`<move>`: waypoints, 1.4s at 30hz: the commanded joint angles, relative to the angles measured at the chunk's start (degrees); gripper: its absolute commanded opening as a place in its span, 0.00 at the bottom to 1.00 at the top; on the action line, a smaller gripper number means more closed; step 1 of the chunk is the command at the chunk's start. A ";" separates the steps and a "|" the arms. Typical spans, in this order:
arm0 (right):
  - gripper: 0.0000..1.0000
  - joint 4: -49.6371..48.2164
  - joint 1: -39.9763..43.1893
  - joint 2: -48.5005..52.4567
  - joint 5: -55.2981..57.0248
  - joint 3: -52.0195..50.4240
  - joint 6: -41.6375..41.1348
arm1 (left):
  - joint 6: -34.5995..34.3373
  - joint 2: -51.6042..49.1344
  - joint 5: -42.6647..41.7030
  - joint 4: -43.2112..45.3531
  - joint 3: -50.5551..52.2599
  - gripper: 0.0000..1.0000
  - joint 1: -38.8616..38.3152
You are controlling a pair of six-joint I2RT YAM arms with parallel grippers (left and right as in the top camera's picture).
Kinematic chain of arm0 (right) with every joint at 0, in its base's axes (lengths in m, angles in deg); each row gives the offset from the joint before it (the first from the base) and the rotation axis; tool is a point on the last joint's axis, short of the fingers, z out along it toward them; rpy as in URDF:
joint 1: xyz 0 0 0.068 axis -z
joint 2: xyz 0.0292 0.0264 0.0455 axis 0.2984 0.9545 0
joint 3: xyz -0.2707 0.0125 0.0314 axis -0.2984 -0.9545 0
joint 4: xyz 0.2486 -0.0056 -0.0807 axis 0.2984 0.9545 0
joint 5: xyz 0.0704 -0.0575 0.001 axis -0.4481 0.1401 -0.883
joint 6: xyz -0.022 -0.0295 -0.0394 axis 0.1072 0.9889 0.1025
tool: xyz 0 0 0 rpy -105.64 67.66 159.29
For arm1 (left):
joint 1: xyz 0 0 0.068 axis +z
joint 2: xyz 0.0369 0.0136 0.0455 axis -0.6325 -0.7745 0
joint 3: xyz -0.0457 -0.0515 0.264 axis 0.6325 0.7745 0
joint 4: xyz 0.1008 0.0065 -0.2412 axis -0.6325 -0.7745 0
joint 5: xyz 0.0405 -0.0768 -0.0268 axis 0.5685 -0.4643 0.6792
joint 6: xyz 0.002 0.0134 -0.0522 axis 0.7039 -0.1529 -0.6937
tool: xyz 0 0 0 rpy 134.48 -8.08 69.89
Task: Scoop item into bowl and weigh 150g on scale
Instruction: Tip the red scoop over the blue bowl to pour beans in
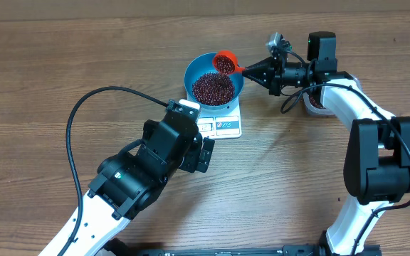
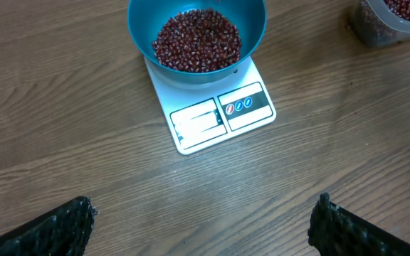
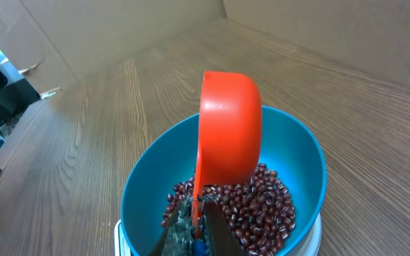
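- The beans (image 1: pixel 213 87) are seen heaped in the blue bowl (image 1: pixel 190 77), just above the centre of the overhead frame; the floor of the bowl is covered.
- The bowl is seated on the white scale (image 1: pixel 228 125), whose front panel is left showing below it.
- An orange scoop (image 1: pixel 225 62) is held tilted over the bowl's upper right rim, with beans visible in its mouth.
- The scoop's handle is clamped by the right gripper (image 1: pixel 253 70), its fingers (image 3: pixel 216 231) closed tight on it at the bottom edge of the right wrist view.
- The left gripper (image 2: pixel 205 231) is spread fully wide and nothing is held; its two dark fingertips are seen at the lower corners of the left wrist view, above bare table (image 2: pixel 62 107).
- On the scale's front a pale display window (image 2: pixel 198 119) and a dark strip with three small round icons (image 2: pixel 239 105), one red and two blue, are made out; no writing can be read.
- A clear tub (image 2: pixel 393 21) holding more beans is caught at the upper right of the left wrist view.
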 commanded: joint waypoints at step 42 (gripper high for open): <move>0.04 0.85 -0.11 0.20 0.11 0.20 22.43 | 1.07 -0.31 -0.26 0.22 0.09 1.00 0.02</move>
